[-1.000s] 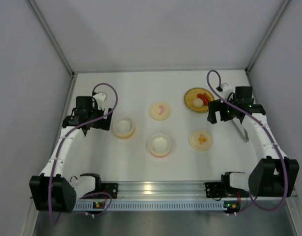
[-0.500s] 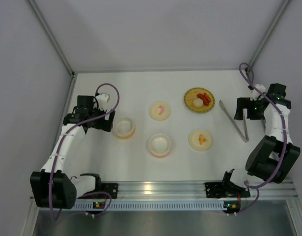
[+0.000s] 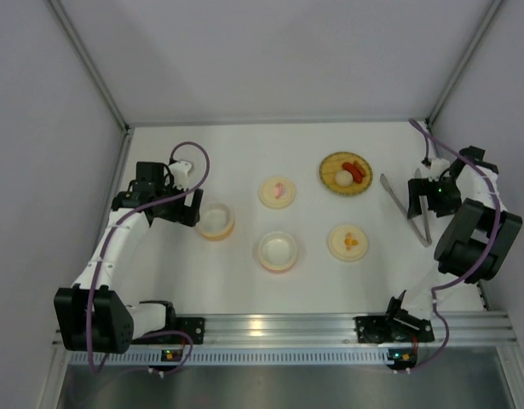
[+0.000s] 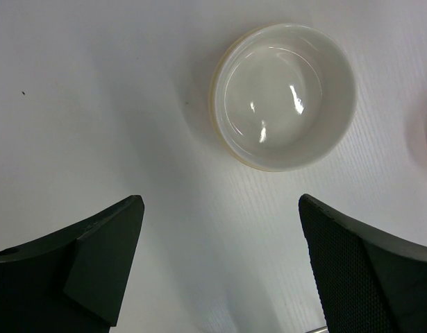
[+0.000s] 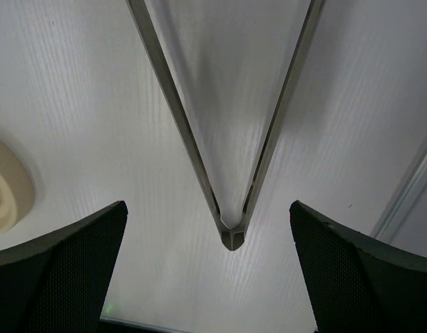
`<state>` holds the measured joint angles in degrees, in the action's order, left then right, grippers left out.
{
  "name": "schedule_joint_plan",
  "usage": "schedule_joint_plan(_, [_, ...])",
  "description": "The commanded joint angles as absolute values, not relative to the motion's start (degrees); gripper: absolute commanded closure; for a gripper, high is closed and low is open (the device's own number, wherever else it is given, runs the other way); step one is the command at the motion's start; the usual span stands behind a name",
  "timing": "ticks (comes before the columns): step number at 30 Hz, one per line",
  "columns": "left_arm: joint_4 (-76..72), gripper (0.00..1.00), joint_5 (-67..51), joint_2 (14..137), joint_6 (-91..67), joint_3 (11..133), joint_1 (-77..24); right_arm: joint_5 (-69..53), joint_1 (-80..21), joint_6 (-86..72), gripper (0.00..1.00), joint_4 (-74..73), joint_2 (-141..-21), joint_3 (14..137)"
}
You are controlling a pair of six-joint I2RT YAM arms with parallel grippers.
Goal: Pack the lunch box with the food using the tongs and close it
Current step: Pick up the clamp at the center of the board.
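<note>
your right gripper (image 5: 207,208) hangs wide open over the hinge of the tongs (image 5: 177,111), likely so it can straddle both arms. they lie spread, pinching nothing, just right of the woven plate (image 3: 328,177). the food (image 3: 354,169) sits on that plate.

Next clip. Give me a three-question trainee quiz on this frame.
1. True or false: the right gripper is shut on the tongs.
2. Where is the food? A) on the woven plate B) in the cream bowl by the left gripper C) between the tongs' arms
3. Fill in: that cream bowl is ____.
Key: 1 false, its fingers stand open either side of the tongs' joint; 2 A; 3 empty.
</note>
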<state>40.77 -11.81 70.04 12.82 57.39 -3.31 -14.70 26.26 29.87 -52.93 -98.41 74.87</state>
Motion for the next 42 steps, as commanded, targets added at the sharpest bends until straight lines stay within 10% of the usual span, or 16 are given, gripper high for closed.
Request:
schedule_joint_plan(1, [39.90,0.02,-13.27,70.31,13.62,59.68,-3.25,-14.06,26.63,31.38,0.01,-54.85,-99.75,78.13])
schedule_joint_plan(42, [36.92,0.02,-15.03,79.89,10.28,62.49,-3.16,-11.25,19.51,24.52,0.02,-31.56,-108.54,70.84])
